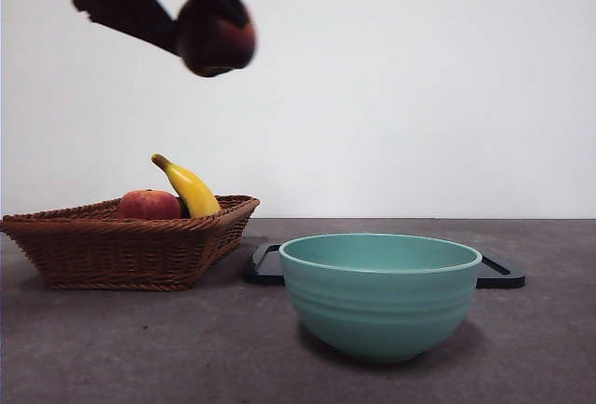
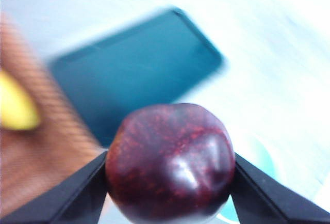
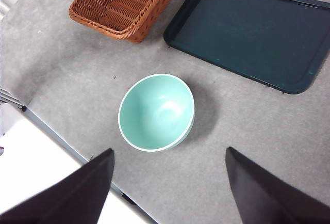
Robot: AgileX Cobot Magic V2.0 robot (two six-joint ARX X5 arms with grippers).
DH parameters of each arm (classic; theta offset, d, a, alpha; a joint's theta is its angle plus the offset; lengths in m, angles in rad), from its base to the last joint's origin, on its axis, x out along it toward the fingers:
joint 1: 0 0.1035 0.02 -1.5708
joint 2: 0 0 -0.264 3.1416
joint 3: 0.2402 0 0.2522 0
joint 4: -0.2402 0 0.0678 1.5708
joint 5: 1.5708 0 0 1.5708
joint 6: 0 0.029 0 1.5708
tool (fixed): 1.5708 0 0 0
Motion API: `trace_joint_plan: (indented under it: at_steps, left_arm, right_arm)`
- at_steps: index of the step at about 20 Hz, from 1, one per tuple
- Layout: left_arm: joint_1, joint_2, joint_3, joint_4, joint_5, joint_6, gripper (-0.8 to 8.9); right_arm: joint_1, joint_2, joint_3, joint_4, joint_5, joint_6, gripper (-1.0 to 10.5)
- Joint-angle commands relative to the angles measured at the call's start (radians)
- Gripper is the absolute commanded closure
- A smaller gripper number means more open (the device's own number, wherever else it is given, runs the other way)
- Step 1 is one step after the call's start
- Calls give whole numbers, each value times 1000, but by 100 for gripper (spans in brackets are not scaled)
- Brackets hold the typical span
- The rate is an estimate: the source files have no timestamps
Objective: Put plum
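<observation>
- Jaws of the left gripper point(image 2: 170, 170) press on both sides of the plum point(image 2: 170, 162), one black jaw on each flank of the fruit.
- From the front, that gripper point(image 1: 212, 32) hangs high in the air near the upper left, with the plum point(image 1: 216, 36) clamped at its tip, well above the desk point(image 1: 112, 348).
- Seen this way, the plum hangs above the right end of the basket point(image 1: 121, 246), to the left of the bowl point(image 1: 380, 292).
- Its skin is glossy, dark maroon with fine red speckles.
- Jaws of the right gripper point(image 3: 170, 182) stand wide apart with nothing between them; it hangs high over the desk point(image 3: 247, 131), looking down on the bowl point(image 3: 157, 112).
- Woven and brown, the basket holds a red apple point(image 1: 149, 205) and a yellow banana point(image 1: 190, 188) whose stem points upward.
- Teal with a pale rim, the bowl stands upright on the desk and nothing shows inside it.
- Behind the bowl lies a flat dark tray point(image 3: 247, 33), near the basket but apart from it.
- In the left wrist view the tray point(image 2: 134, 69) shows blurred behind the plum, with the basket point(image 2: 41, 152) and banana point(image 2: 15, 108) at one side.
</observation>
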State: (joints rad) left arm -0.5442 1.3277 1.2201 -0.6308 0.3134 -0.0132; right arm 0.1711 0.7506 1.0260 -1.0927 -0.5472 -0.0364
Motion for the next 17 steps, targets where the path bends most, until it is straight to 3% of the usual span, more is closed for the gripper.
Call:
trace_joint_plan:
  at_steps: [1,5,11,17]
  left_arm:
    - [-81,25,19,8,3,5,538]
    - [-201,78,19,46,1,10,538]
    - [-297,237,19,60,-10,38,538]
    - [-365,385,19,111,-105,92,538]
  right_arm:
    - [3,6,20,8,-2,10,605]
    - [3,6,20,8,-2,10,605]
    - [3,6,20,7,-2,10,605]
    - [3,6,20,7,-2,10,605]
